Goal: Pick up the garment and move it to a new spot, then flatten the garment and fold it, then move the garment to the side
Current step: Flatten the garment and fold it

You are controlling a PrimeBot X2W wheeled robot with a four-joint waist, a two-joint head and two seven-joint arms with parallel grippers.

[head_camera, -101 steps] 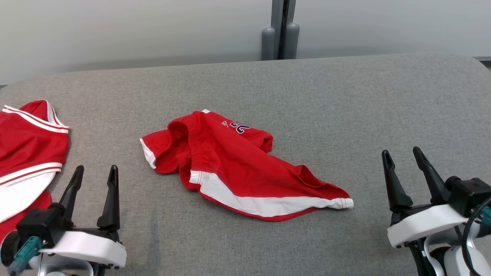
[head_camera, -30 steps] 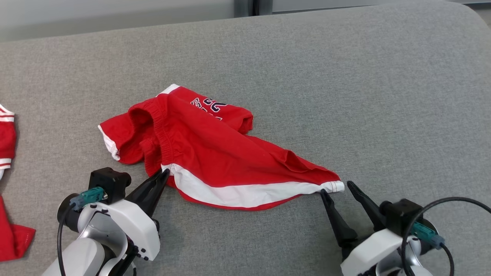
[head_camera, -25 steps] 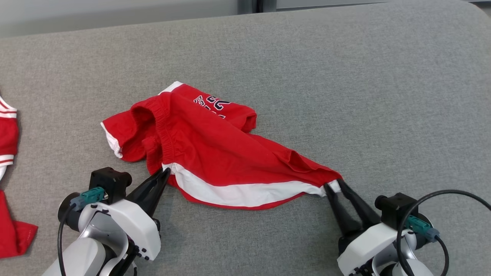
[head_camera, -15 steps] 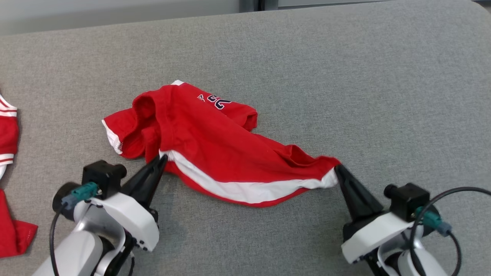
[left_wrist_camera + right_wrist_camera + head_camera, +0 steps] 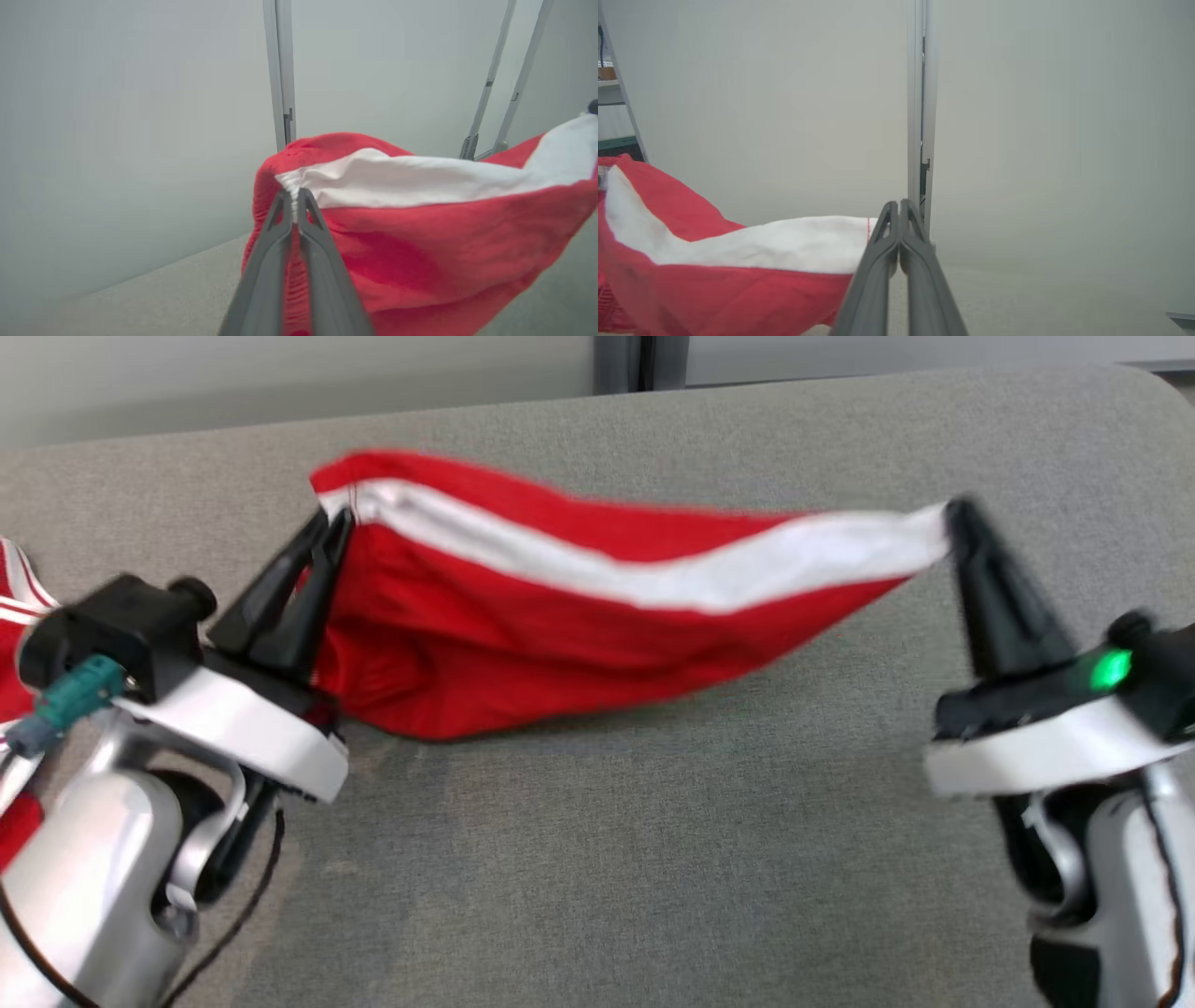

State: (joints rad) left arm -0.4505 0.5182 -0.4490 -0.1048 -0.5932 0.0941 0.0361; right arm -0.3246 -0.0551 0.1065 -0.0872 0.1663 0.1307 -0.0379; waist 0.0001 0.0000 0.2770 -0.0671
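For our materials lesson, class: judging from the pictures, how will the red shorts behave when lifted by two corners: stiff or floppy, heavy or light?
Probably floppy: the red shorts sag in a belly between the left tool and right tool, each shut on one end. Likely light: two thin pinches seem to carry most of them.

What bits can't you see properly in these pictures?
- Head view: other garment cut off by the left edge, partly behind the arm of the left end effector.
- Head view: right end effector blurred by motion.
- Right wrist view: shorts cut off by the left edge.
- Head view: blur hides whether the shorts touch the table.
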